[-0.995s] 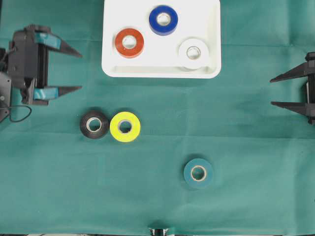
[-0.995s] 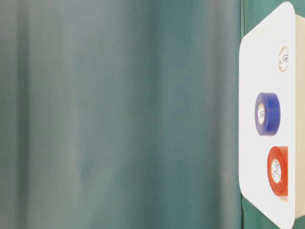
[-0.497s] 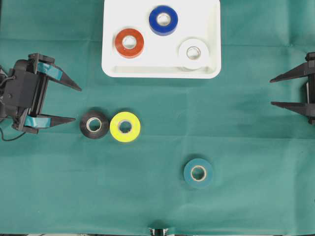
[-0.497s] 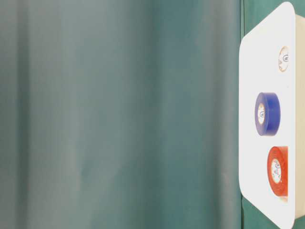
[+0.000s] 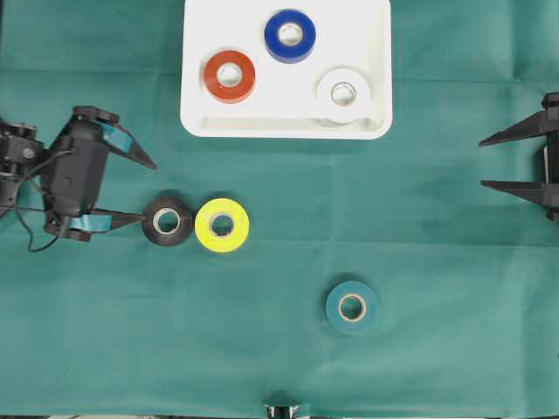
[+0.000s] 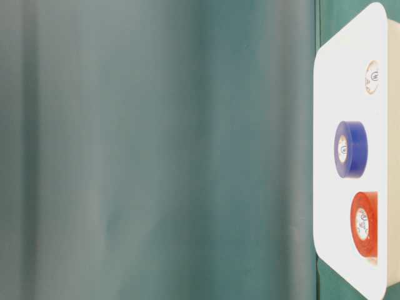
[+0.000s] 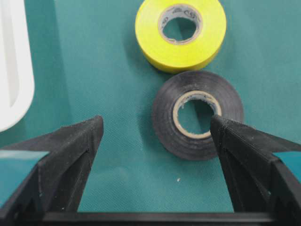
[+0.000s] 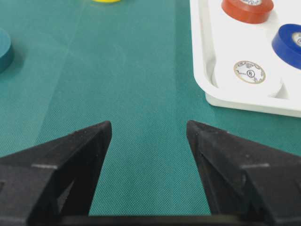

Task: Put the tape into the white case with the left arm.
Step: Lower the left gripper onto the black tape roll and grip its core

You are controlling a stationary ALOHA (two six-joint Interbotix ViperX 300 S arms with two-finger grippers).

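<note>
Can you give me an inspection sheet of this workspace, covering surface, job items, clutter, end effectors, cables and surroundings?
Surface: green cloth, lightly creased.
Job's things: white case holds red tape, blue tape and white tape; black tape, yellow tape and teal tape lie on the cloth, black and yellow side by side.
Clutter: nothing seen.
End effectors: left end effector open, one tip right at the black tape, holding nothing; right end effector open and empty at the right edge.
Cables: thin black cable loops by the left arm.
Surroundings: nothing seen beyond the cloth.
</note>
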